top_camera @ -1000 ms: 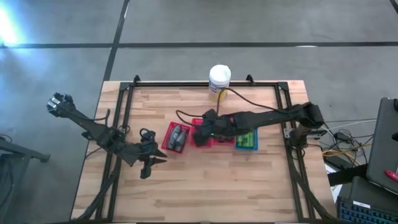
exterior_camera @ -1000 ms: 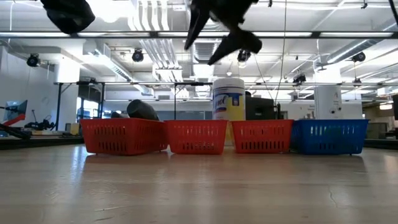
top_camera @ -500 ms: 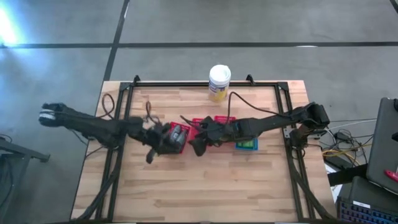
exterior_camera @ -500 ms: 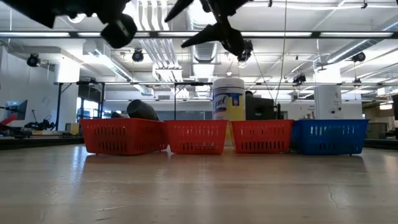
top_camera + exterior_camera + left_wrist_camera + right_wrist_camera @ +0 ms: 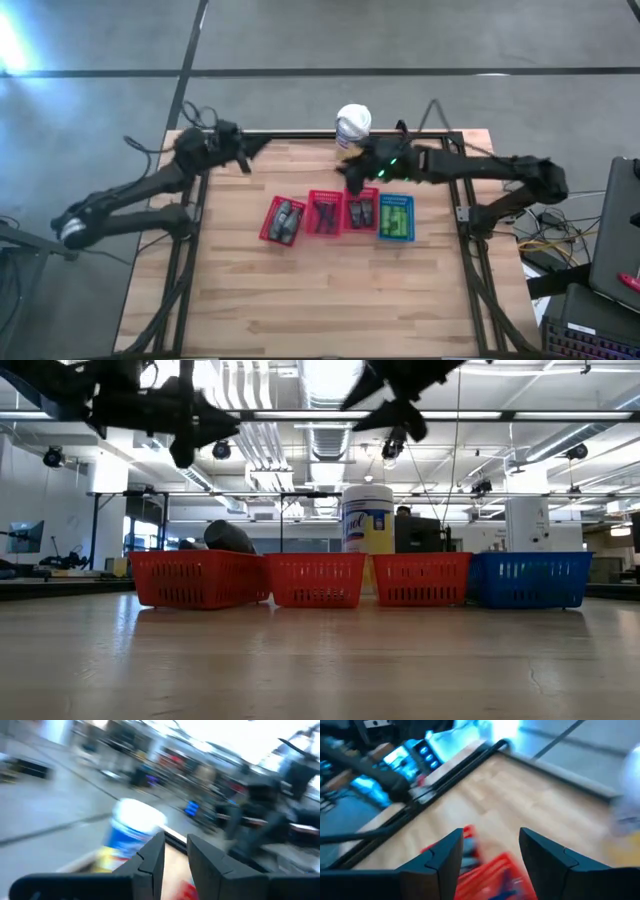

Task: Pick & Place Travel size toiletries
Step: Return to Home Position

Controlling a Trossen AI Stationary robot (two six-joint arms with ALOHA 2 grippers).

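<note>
The toiletries lie in a row of four mesh baskets at the table's middle. Grey tubes (image 5: 285, 218) fill the left red basket (image 5: 268, 228), dark items (image 5: 326, 213) the two middle red baskets, and green tubes (image 5: 396, 216) the blue basket (image 5: 410, 232). My left gripper (image 5: 250, 150) hovers over the table's far left corner, narrowly open and empty (image 5: 175, 855). My right gripper (image 5: 350, 185) hangs above the far side of the red baskets, beside the canister, open and empty (image 5: 490, 852).
A white-lidded yellow canister (image 5: 352, 125) stands at the far edge's middle. Black frame rails (image 5: 200, 180) run along the table's left, right and far sides. In the low view the four baskets (image 5: 315, 578) stand in a line before the canister (image 5: 368, 520). Bare wood lies toward the near edge.
My left gripper has swept from the near left part of the table, past the left red basket, up to the far left corner. My right gripper has pulled away from over the red baskets toward the far edge, ending beside the canister. The baskets have stayed put.
</note>
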